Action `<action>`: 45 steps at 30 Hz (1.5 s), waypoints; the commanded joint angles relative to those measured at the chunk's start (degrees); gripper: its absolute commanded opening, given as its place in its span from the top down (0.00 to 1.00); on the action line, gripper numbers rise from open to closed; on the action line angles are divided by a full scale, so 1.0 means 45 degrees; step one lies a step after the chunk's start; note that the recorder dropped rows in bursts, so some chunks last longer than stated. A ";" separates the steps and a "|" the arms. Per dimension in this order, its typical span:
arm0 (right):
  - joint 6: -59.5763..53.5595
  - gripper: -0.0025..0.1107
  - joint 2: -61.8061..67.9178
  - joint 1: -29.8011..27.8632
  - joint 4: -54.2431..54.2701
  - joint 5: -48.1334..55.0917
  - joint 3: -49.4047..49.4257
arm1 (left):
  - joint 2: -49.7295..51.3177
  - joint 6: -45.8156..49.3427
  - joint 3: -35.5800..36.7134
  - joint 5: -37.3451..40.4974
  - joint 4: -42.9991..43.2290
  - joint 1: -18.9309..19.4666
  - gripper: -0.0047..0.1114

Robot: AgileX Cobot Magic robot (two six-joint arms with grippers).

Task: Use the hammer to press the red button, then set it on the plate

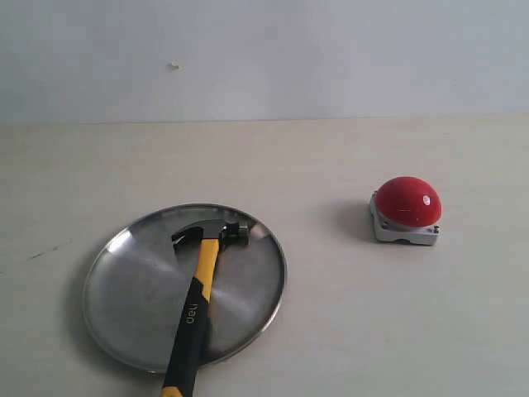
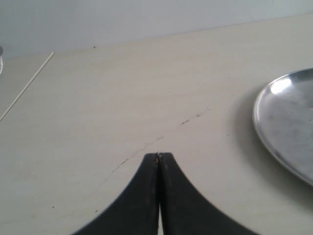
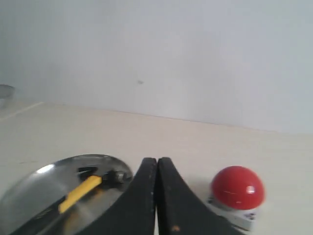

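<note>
The hammer (image 1: 197, 294) lies across the plate (image 1: 128, 289), dark head toward the far rim and the yellow-and-black handle running over the near rim. The red button (image 1: 406, 207) sits on its grey base to the right on the table. Neither gripper shows in the exterior view. In the right wrist view the right gripper (image 3: 157, 159) is shut and empty, with the hammer (image 3: 85, 188) in the plate (image 3: 39, 183) on one side and the red button (image 3: 237, 188) on the other. The left gripper (image 2: 158, 155) is shut and empty above bare table, the plate's rim (image 2: 261, 132) off to its side.
The pale table (image 1: 347, 331) ends at a grey wall (image 1: 264, 50). A faint scratch line (image 2: 161, 139) crosses the tabletop near the left gripper. A board edge (image 2: 27, 85) and a small shiny object (image 2: 1, 58) lie at the far side of the left wrist view.
</note>
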 commanded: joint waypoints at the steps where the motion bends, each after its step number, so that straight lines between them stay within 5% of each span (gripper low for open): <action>1: -0.0185 0.98 -0.0056 -0.2309 -0.1151 -0.0206 0.0048 | -0.0064 0.0012 0.0009 -0.0022 -0.0094 0.0020 0.96; 9: -0.0189 0.98 -0.0056 -0.5202 -0.1841 -0.0182 0.0107 | -0.0064 0.0012 0.0009 -0.0022 -0.0094 0.0020 0.96; 19: 0.3169 0.98 -0.0056 -0.5172 -0.4214 -0.3360 0.2572 | -0.0064 0.0012 0.0009 -0.0022 -0.0094 0.0020 0.96; 32: 0.3539 0.98 -0.0353 -0.5172 -0.5307 -0.0732 0.2572 | -0.0064 0.0012 0.0009 -0.0022 -0.0094 0.0020 0.96; 45: 0.3566 0.98 -0.0353 -0.5172 -0.5260 -0.0700 0.2572 | -0.0064 0.0012 0.0009 -0.0022 -0.0094 0.0020 0.96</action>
